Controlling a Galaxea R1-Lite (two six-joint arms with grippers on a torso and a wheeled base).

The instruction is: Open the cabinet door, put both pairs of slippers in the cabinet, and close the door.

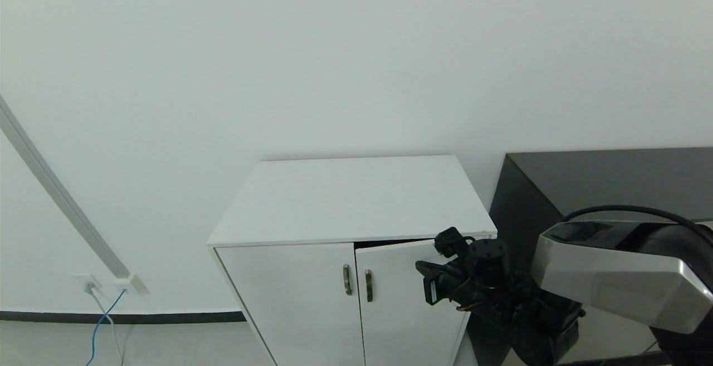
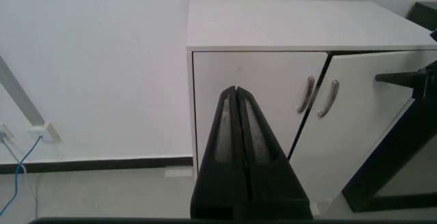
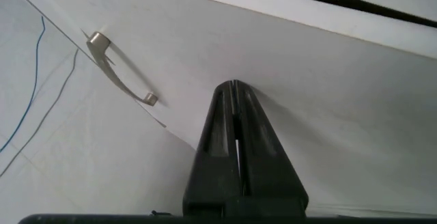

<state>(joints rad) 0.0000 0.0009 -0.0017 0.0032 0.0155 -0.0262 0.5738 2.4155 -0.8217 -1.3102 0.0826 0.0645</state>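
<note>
You have the white cabinet [image 1: 345,199] standing against the wall straight ahead, its left door [image 1: 289,299] flush and its right door [image 1: 406,310] swung out a little, so a dark gap shows under the top along that door's upper edge. The two metal handles sit side by side at the middle seam, the left handle [image 1: 347,279] and the right handle [image 1: 368,286], both upright. Your right gripper [image 1: 421,267] hangs in front of the right door, out toward its hinge side and apart from the handle; in the right wrist view the right gripper [image 3: 235,85] has its fingers pressed together with only a thin slit between them, gripping nothing, the tips right up at the door's face, though you cannot tell whether they touch it. Your left gripper [image 2: 236,91] is held back from the cabinet, pointing at the left door, its fingers closed flat on each other and empty. Just right of the cabinet stands a dark cabinet [image 1: 601,182]. On the wall to the left a slanted cable duct [image 1: 55,193] runs down to the wall sockets [image 1: 89,283], a blue cable [image 1: 103,321] drops from them, and a black skirting [image 1: 139,317] runs along the foot of the wall
</note>
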